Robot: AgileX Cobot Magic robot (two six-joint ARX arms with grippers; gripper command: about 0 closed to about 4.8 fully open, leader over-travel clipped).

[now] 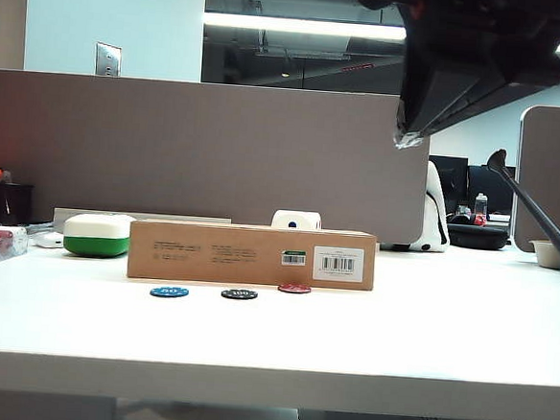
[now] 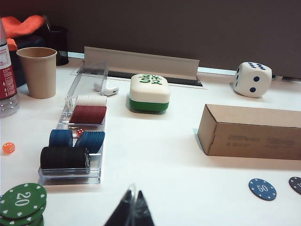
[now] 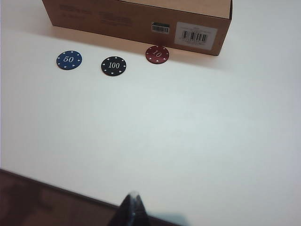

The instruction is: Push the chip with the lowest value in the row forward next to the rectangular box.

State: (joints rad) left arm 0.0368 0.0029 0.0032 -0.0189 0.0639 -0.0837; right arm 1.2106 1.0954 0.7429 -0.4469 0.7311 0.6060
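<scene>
Red, and marked 10, the chip [image 3: 157, 54] lies just beside the rectangular box [image 3: 136, 21], ahead of the blue chip [image 3: 69, 60] and black chip [image 3: 114, 66]; the push looks done. The left gripper [image 2: 133, 209] and right gripper [image 3: 133, 207] hang clear, tips together, holding nothing.

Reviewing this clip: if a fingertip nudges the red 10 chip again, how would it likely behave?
The red 10 chip lies flat on the smooth white table, so it would probably slide, not roll. It looks thin and light, so it may skid. The rectangular box just behind would likely stop it. Both the right gripper and the left gripper are far off.
</scene>
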